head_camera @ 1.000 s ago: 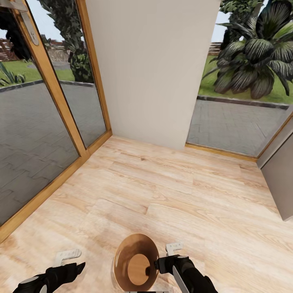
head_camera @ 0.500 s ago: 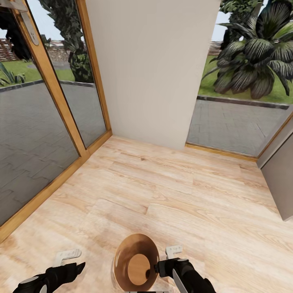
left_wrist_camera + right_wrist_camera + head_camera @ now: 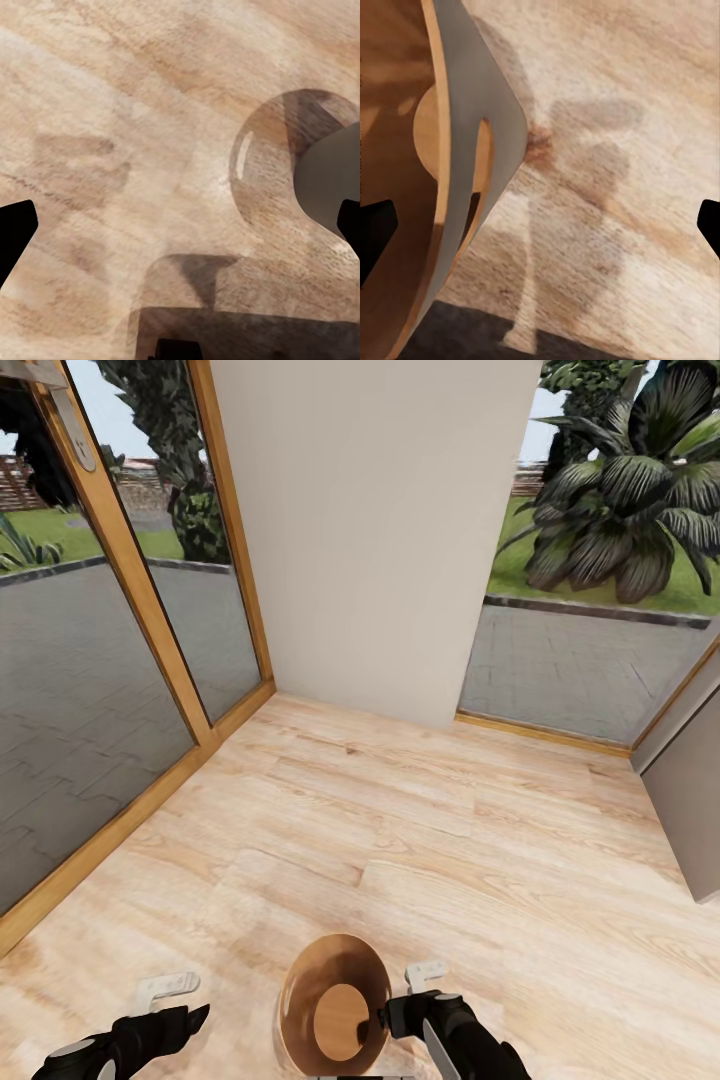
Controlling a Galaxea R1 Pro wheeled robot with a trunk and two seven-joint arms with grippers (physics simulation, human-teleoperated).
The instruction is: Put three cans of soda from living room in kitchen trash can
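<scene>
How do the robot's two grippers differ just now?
The right gripper sits beside the trash can's rim, and the bin's wall looms close in its wrist view; the left gripper hangs over bare wood floor, apart from the bin. Both are open and empty, with black fingers.

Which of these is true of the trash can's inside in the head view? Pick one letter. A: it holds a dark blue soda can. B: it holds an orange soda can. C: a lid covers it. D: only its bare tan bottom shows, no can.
D: the trash can stands open on the wood floor, and the head view looks straight down onto its bare tan bottom with no can lying there.
</scene>
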